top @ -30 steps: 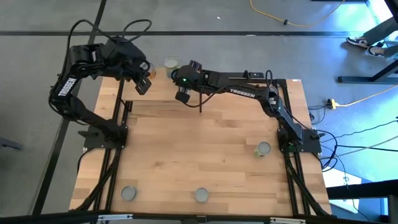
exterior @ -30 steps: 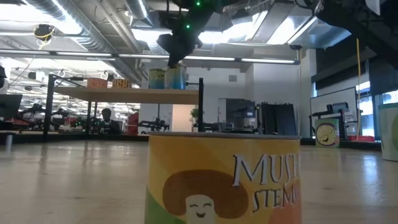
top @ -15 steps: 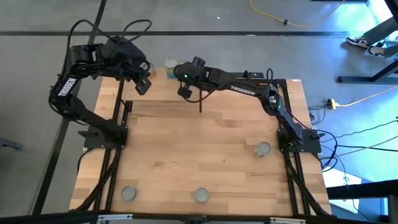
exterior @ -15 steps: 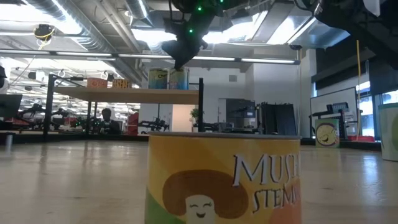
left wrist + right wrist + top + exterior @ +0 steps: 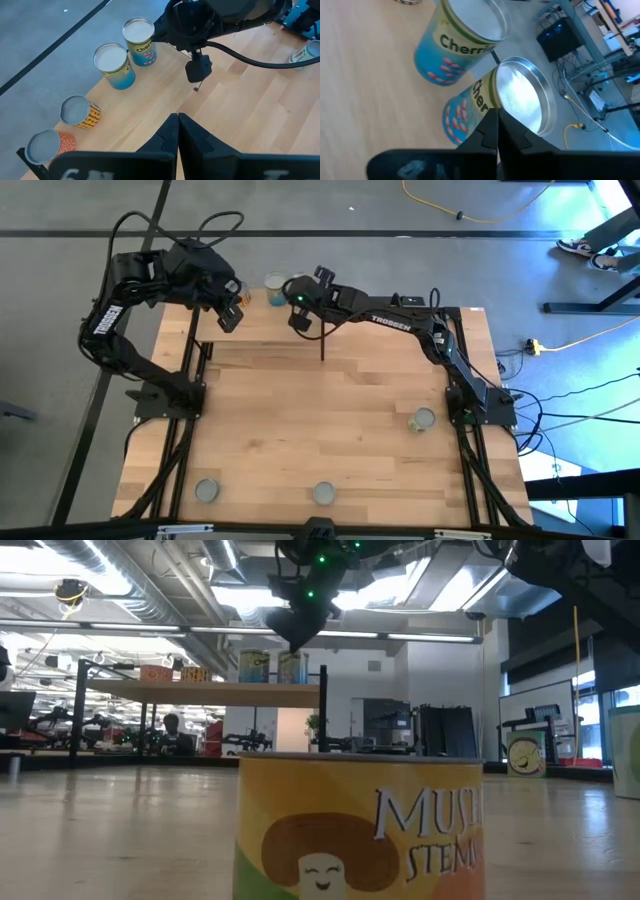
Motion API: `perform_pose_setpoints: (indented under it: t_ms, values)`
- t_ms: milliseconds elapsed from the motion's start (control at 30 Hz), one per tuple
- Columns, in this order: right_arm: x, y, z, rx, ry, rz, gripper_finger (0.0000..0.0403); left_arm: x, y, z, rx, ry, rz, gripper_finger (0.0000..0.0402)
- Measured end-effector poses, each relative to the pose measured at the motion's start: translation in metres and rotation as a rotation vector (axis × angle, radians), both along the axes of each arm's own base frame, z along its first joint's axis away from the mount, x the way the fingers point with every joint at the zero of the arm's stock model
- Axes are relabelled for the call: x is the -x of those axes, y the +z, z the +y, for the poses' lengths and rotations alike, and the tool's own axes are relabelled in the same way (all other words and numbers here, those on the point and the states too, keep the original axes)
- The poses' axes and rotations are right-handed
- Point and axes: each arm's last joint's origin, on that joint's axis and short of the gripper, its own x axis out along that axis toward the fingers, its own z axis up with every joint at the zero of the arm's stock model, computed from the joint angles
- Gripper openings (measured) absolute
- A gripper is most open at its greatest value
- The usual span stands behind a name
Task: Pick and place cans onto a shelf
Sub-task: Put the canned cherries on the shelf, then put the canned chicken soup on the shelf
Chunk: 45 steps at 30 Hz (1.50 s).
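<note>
1. Four cans stand in a row on the shelf [image 5: 150,100]: two blue/yellow cherry cans [image 5: 140,41] [image 5: 114,65], an orange patterned can [image 5: 80,111] and a red-orange can [image 5: 49,146]. All upright, long axis vertical, silvery round tops up.
2. Shelf is a flat light-wood board with visible grain, on thin black metal uprights [image 5: 323,708]. Low view shows it raised above the table, two cans near its right end.
3. Right gripper [image 5: 300,319] hovers above the shelf, just beside the cherry cans [image 5: 512,95], fingers pressed together, holding nothing. Its wrist view shows both cans close up: smooth glossy labels with pink cherry prints, rimmed metal lids.
4. Left gripper [image 5: 230,320] waits over the shelf's left part, also closed and empty; dark fingers [image 5: 172,135] meet in a point in its wrist view.
5. Three more cans on the wooden table [image 5: 330,430]: one by the right arm's base [image 5: 423,419], two near the front edge [image 5: 206,491] [image 5: 324,493], all upright.
6. Mushroom can [image 5: 360,830] fills the low view's foreground: upright cylinder, yellow label with a brown cartoon mushroom, grey rim on top.
7. Another can [image 5: 520,753] stands upright further right in the low view.
</note>
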Motion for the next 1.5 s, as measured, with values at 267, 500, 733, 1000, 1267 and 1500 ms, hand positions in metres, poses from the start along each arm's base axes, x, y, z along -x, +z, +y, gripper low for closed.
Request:
perform_pose_setpoints:
  t_ms: [267,500,733,1000,1267,1500]
  values:
    - [0.002,-0.001,-0.001,-0.015,0.008,0.018,0.0,0.0,0.0,0.0,0.0,0.0,0.0,0.0]
    - [0.018,0.025,0.02,-0.032,0.042,0.04,0.0,0.0,0.0,0.0,0.004,-0.004,-0.002,0.0]
    - [0.069,0.089,0.046,-0.12,0.116,-0.04,0.0,-0.001,0.0,-0.001,0.026,-0.031,-0.01,0.0]
    - [0.142,0.135,0.076,-0.224,0.097,-0.004,0.0,-0.001,0.0,-0.002,0.033,-0.086,-0.007,0.0]
    - [0.189,0.153,0.107,-0.39,0.217,0.073,0.0,-0.002,0.0,-0.005,0.085,-0.182,-0.027,0.0]
    - [0.213,0.168,0.113,-0.417,0.266,0.014,0.0,-0.002,0.0,-0.005,0.086,-0.184,-0.027,0.0]
